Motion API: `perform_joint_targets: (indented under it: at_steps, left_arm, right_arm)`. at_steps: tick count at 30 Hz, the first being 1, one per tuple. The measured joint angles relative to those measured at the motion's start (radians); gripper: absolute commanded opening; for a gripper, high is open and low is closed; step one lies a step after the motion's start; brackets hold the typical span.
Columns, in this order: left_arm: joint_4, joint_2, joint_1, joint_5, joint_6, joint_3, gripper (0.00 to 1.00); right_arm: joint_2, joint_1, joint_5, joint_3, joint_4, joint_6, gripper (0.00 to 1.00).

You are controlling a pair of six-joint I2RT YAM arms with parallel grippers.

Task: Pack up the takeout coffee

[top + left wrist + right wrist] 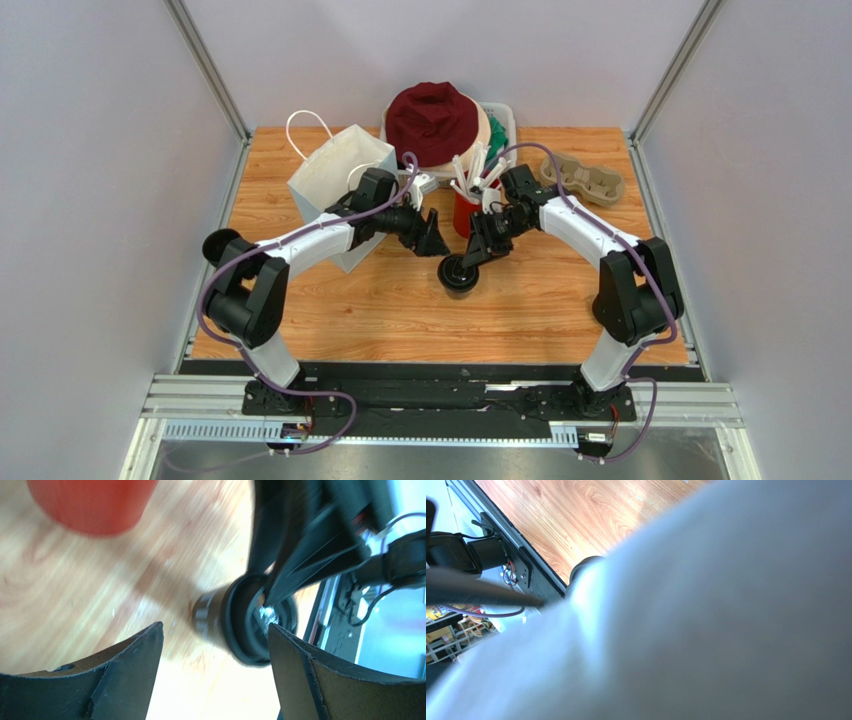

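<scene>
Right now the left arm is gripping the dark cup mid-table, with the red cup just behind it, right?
Not the left: the right gripper grips the dark cup, as the top external view shows. The left gripper is open and empty. The red cup is just behind it.

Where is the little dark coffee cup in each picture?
Top external: the small dark brown-black disposable coffee cup stands mid-table, just right of centre, in front of the red plastic cup.
Left wrist: the cup is right of centre, seen sideways.
Right wrist: cannot tell; a pale blur covers most of the view.
Shared landmark: the orange-brown wooden tabletop shows in all three.
</scene>
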Motion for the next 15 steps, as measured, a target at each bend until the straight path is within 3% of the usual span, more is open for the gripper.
perform_joint_targets:
  at_steps: [15]
  left_arm:
    - [-0.052, 0.039, 0.021, 0.021, 0.052, -0.045, 0.69]
  right_arm:
    - [-0.008, 0.001, 0.005, -0.005, 0.001, -0.007, 0.29]
